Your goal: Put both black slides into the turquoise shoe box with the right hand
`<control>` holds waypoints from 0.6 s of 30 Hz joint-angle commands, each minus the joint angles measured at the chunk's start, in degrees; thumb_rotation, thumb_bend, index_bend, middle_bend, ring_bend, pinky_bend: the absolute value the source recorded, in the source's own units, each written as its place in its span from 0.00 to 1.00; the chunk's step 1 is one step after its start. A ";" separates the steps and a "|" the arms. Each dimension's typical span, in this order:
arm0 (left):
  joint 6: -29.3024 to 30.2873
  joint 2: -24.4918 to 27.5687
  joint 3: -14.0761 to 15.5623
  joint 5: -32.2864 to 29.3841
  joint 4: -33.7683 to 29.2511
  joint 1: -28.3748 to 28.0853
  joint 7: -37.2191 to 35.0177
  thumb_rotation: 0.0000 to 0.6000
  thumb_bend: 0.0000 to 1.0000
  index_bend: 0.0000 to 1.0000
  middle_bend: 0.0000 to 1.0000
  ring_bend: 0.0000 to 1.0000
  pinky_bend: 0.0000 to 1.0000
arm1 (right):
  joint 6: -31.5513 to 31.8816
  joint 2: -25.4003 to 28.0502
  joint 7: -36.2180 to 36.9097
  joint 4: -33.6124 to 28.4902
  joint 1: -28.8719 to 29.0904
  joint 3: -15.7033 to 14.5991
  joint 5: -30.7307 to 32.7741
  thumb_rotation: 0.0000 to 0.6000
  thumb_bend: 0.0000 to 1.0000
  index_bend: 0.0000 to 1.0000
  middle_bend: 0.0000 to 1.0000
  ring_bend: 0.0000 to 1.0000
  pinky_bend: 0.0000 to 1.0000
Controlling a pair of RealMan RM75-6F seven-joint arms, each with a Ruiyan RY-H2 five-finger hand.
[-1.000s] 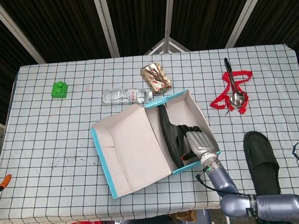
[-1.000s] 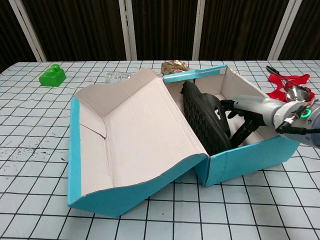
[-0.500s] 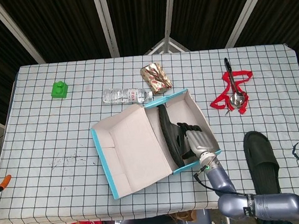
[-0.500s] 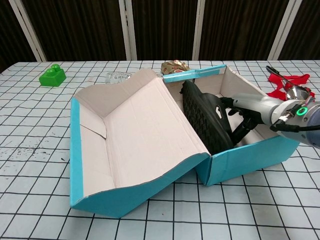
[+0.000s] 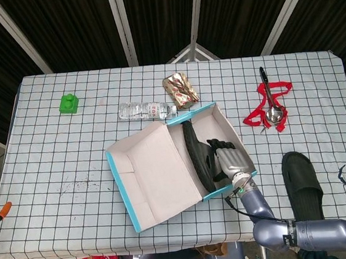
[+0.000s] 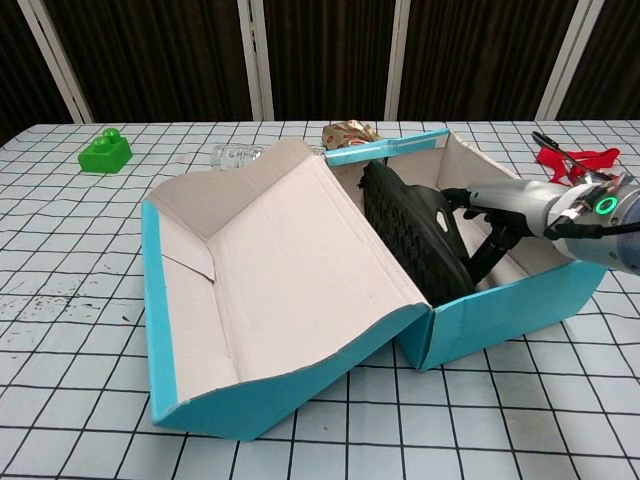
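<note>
**One slide in the box, one left on the table**

The first slide [image 6: 415,240] stands on edge inside the box [image 6: 500,315], and the right hand [image 5: 229,161] grips its strap. The second slide [image 5: 302,185] lies on the table [image 5: 58,154], just right of the box. The box wall hides the fingertips. The left hand is mostly out of view.
</note>
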 commanded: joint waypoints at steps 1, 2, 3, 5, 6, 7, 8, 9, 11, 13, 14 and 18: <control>0.00 -0.04 -0.11 -0.15 -0.01 -0.01 0.03 1.00 0.24 0.16 0.08 0.00 0.09 | 0.16 1.29 -1.17 -1.11 0.64 -0.06 1.28 1.00 0.25 0.00 0.03 0.04 0.01; -0.07 -0.07 -0.13 -0.20 -0.01 -0.04 0.04 1.00 0.24 0.16 0.08 0.00 0.09 | 0.15 1.73 -1.47 -1.48 0.82 -0.06 1.69 1.00 0.25 0.00 0.03 0.04 0.01; -0.10 -0.08 -0.14 -0.21 -0.01 -0.06 0.04 1.00 0.24 0.16 0.08 0.00 0.09 | 0.13 1.99 -1.64 -1.71 0.92 -0.07 1.94 1.00 0.25 0.00 0.03 0.04 0.01; -0.13 -0.09 -0.14 -0.23 -0.02 -0.06 0.05 1.00 0.24 0.16 0.08 0.00 0.09 | 0.19 2.81 -2.05 -2.40 1.21 -0.08 2.40 1.00 0.25 0.00 0.03 0.03 0.01; -0.14 -0.09 -0.14 -0.25 -0.02 -0.06 0.05 1.00 0.24 0.16 0.08 0.00 0.09 | 0.19 3.04 -2.12 -2.63 1.28 -0.07 2.53 1.00 0.25 0.00 0.03 0.03 0.01; -0.16 -0.09 -0.14 -0.29 -0.02 -0.06 0.05 1.00 0.24 0.16 0.08 0.00 0.09 | 0.25 3.43 -2.18 -3.03 1.37 -0.04 2.70 1.00 0.25 0.00 0.03 0.03 0.01; -0.15 -0.11 -0.17 -0.32 -0.01 -0.06 0.05 1.00 0.24 0.16 0.08 0.00 0.09 | 0.31 3.84 -2.22 -3.43 1.45 0.01 2.81 1.00 0.25 0.00 0.03 0.03 0.01; -0.17 -0.13 -0.19 -0.35 -0.01 -0.07 0.04 1.00 0.24 0.16 0.08 0.00 0.09 | 0.33 4.08 -2.24 -3.66 1.50 0.01 2.89 1.00 0.25 0.00 0.03 0.03 0.01; -0.25 -0.14 -0.22 -0.45 -0.01 -0.09 -0.02 1.00 0.24 0.16 0.08 0.00 0.09 | 0.41 4.91 -2.41 -4.34 1.68 0.01 3.18 1.00 0.25 0.00 0.03 0.03 0.01; -0.27 -0.15 -0.26 -0.50 -0.02 -0.10 -0.06 1.00 0.24 0.16 0.08 0.00 0.09 | 0.52 5.46 -2.55 -4.82 1.82 0.02 3.45 1.00 0.25 0.00 0.03 0.03 0.01; -0.27 -0.16 -0.25 -0.48 -0.03 -0.10 -0.06 1.00 0.24 0.16 0.08 0.00 0.09 | 0.64 5.87 -2.55 -5.22 1.88 0.08 3.59 1.00 0.25 0.00 0.03 0.03 0.01; -0.25 -0.17 -0.28 -0.49 0.01 -0.10 -0.18 1.00 0.24 0.16 0.08 0.00 0.09 | 0.67 7.12 -2.43 -6.52 2.11 0.11 4.13 1.00 0.25 0.00 0.03 0.03 0.01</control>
